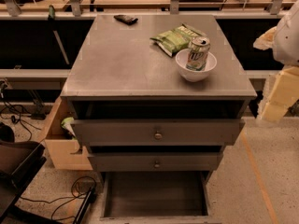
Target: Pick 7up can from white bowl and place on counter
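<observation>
Grey metal table (121,59) is carrying a round glossy white bowl (194,74), with the green-and-silver 7up can (198,53) leaning inside. Right of the bowl, the white tool (273,37) is hovering, not holding the can; I cannot tell how far open it is. Catching the rim is risking a tipped bowl.

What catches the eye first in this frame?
The 7up can leans in the white bowl on the counter's right side, a green snack bag just behind. Below, the bottom drawer stands wide open. The gripper hangs at the right edge, beside the counter.
</observation>
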Action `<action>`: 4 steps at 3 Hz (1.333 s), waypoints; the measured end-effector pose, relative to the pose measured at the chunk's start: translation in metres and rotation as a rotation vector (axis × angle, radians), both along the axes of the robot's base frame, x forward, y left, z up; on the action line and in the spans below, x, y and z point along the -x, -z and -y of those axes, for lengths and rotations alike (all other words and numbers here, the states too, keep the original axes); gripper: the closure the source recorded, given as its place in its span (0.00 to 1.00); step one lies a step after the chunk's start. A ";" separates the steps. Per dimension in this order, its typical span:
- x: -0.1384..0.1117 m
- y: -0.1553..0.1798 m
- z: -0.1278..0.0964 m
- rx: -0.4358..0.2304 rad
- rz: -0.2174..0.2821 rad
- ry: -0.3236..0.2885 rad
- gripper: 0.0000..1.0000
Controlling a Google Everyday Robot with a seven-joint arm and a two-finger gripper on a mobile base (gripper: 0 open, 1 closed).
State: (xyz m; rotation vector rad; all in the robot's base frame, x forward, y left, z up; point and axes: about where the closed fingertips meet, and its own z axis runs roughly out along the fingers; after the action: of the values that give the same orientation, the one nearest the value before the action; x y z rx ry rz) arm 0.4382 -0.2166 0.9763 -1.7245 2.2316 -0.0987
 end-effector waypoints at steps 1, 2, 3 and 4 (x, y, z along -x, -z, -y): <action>0.000 0.000 0.000 0.000 0.000 0.000 0.00; -0.021 -0.010 -0.008 -0.094 0.072 0.022 0.00; -0.061 -0.014 -0.015 -0.301 0.180 0.037 0.00; -0.098 -0.003 -0.021 -0.535 0.281 0.026 0.00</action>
State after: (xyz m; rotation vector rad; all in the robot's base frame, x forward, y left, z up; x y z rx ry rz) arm 0.5364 -0.1956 0.9795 -1.3022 1.8564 0.2193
